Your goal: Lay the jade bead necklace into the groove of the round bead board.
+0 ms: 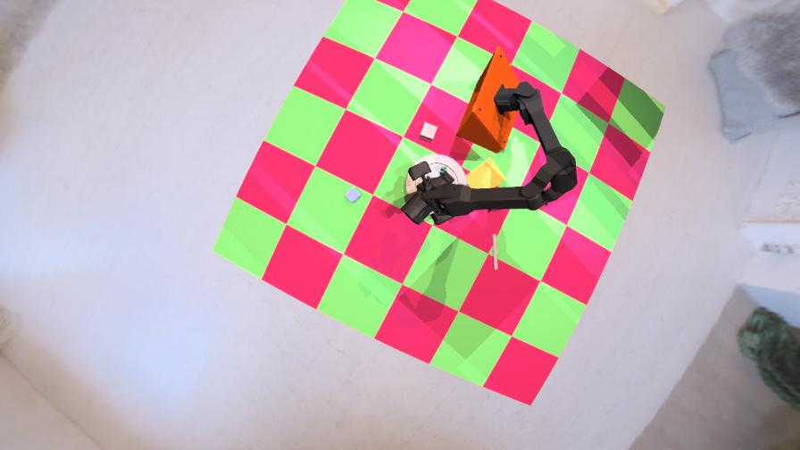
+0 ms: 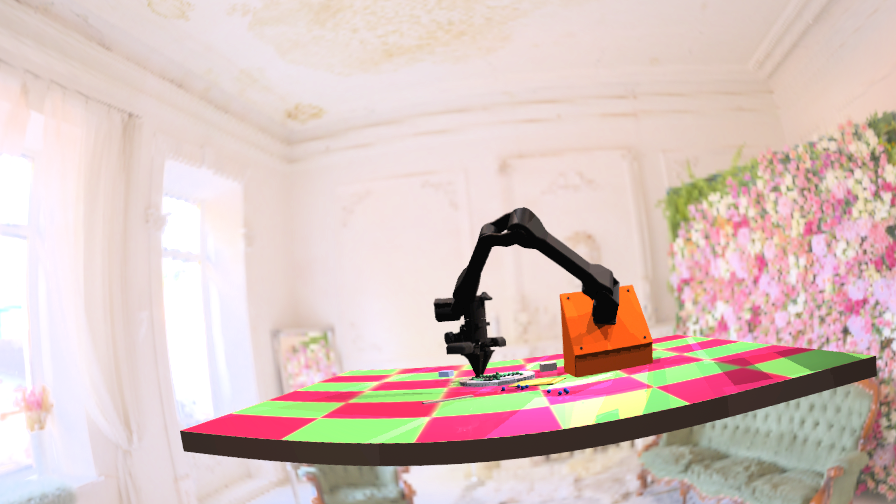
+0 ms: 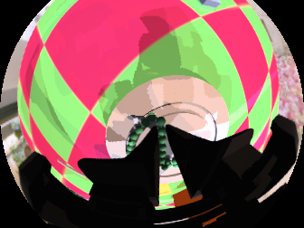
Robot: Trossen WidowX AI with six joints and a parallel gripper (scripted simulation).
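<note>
The round pale bead board lies on the checkered table, with a ring groove around its middle. The jade bead necklace lies bunched on the board in a narrow, irregular loop. In the wrist view it bends at the top, with one strand curving down left and one running down between the fingertips. My gripper points down at the board's surface, its fingertips nearly together and shut on that strand. The fingers hide part of the necklace and board; the arm hides much of both in the top view.
A yellow sheet lies beside the board, towards the orange arm base. A white block, a bluish cube and a thin pale stick lie around it. Several small blue beads lie near the yellow sheet.
</note>
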